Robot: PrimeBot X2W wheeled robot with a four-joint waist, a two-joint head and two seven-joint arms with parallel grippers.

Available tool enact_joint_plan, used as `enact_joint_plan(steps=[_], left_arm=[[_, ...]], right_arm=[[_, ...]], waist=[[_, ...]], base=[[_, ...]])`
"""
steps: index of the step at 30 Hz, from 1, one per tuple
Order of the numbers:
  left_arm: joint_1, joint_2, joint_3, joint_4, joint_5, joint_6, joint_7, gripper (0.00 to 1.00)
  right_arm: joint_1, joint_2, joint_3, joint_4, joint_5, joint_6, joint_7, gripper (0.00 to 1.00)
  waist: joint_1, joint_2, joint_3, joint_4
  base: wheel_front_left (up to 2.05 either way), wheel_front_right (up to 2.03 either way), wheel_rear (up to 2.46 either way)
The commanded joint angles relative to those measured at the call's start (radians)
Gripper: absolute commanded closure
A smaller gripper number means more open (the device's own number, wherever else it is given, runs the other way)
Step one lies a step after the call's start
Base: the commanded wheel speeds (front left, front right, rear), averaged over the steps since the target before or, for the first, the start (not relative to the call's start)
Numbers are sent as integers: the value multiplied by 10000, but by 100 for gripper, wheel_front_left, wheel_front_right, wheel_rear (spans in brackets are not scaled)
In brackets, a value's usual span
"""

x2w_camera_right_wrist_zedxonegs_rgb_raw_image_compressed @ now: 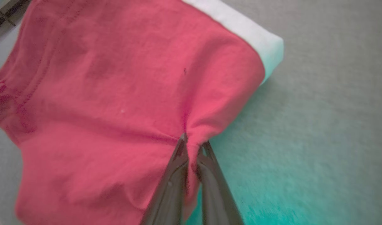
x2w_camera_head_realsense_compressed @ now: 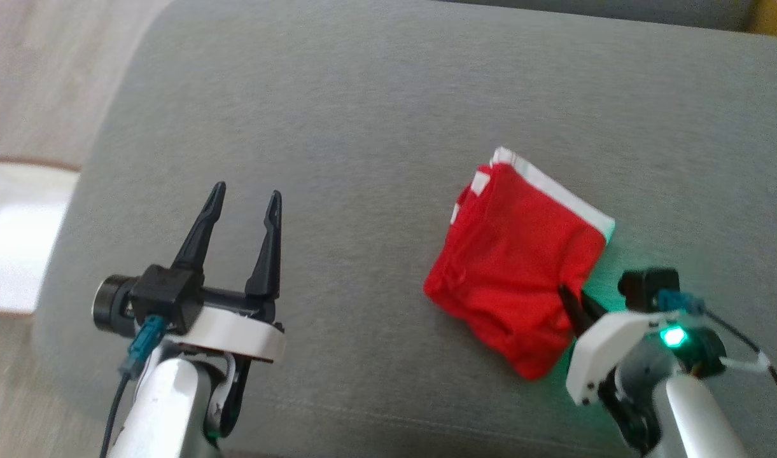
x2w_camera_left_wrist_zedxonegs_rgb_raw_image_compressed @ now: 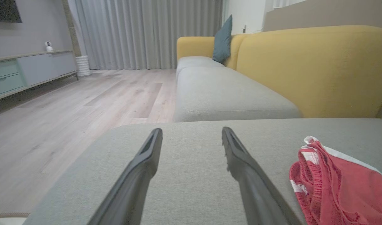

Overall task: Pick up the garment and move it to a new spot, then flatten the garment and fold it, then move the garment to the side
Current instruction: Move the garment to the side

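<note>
Right gripper [x2w_camera_right_wrist_zedxonegs_rgb_raw_image_compressed: 194,143] pinches red garment [x2w_camera_head_realsense_compressed: 509,267] on grey cushion [x2w_camera_head_realsense_compressed: 363,95].
Left gripper [x2w_camera_head_realsense_compressed: 246,194] hangs spread; the garment's bunching hides how many layers are caught.

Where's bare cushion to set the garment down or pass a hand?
Free on the grey cushion: the whole far stretch beyond the red garment, and the wide strip between the open left hand and the garment. Crowded: near right, where the right hand is pinched shut on the garment's edge.
</note>
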Motion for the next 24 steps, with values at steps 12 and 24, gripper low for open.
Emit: enact_joint_plan(steps=[12,24], left_arm=[[-125,340,249,-636,182,-207,-121,0],[-794,564,-43,-819,346,-443,-60,0]], right_arm=[[325,-1036,93,-1688,122,37,359,100],[-2161,-2154,-1477,-588,-23,37,-465,100]], waist=[[0,0,-3,-3167],[0,0,1072,-4156]], base=[[0,0,0],[0,0,0]])
